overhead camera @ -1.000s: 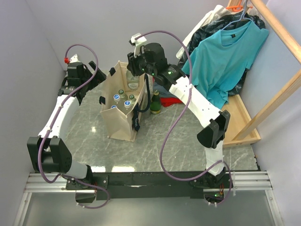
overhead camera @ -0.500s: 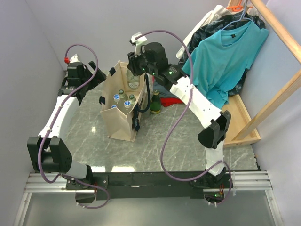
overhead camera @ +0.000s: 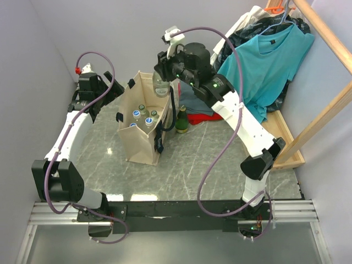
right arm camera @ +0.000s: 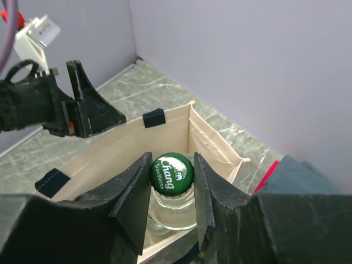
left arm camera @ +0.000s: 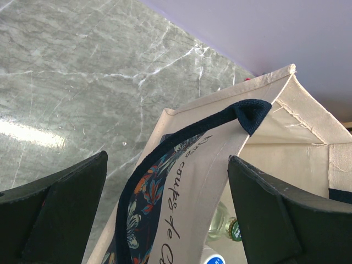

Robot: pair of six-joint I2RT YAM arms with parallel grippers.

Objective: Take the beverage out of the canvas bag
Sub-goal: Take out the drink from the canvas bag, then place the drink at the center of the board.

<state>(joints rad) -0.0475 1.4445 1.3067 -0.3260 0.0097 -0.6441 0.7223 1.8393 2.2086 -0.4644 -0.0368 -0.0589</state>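
Note:
The beige canvas bag stands upright on the table left of centre, with several capped bottles inside. My right gripper is shut on the neck of a clear glass bottle with a green Chang cap. It holds the bottle above the bag's far end. The bag's open mouth lies below it. My left gripper is open outside the bag, beside its left wall, its fingers wide apart. In the top view it sits at the bag's left rim.
A dark green bottle stands on the table just right of the bag. Red cloth lies behind it. A teal T-shirt hangs on a wooden rack at the right. Walls close in at the left and back.
My right arm has risen and moved back and to the right, lifting the clear bottle higher above the bag's far end. The left arm and the bag have not moved.

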